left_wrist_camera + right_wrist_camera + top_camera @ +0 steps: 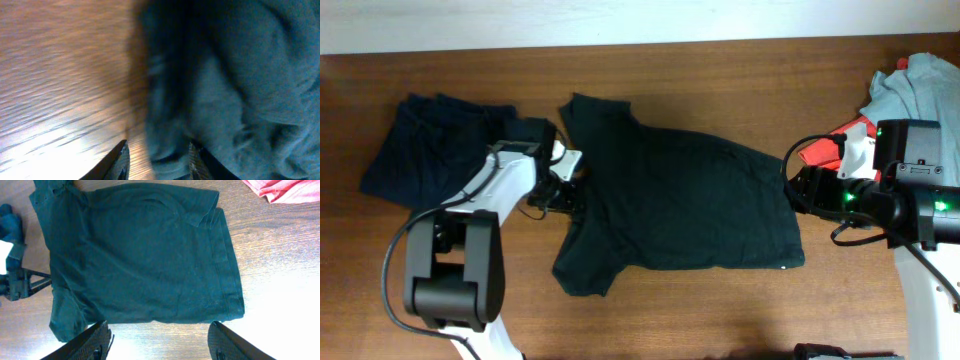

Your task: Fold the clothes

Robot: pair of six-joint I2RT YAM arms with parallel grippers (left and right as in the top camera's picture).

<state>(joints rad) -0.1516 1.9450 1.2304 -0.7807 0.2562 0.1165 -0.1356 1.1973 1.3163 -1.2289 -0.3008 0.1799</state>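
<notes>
A dark T-shirt (690, 200) lies spread flat on the wooden table, with its sleeves at the left. My left gripper (563, 193) is low at the shirt's left edge. In the left wrist view its fingers (157, 161) are apart, with the edge of the shirt (235, 85) lying between them. My right gripper (790, 187) hovers at the shirt's right edge. In the right wrist view its fingers (162, 342) are partly open and empty over bare wood, just short of the shirt's hem (140, 255).
A folded dark garment (430, 140) lies at the far left. A grey garment (920, 85) and a red one (825, 150) are piled at the right, behind the right arm. The red one also shows in the right wrist view (285, 189).
</notes>
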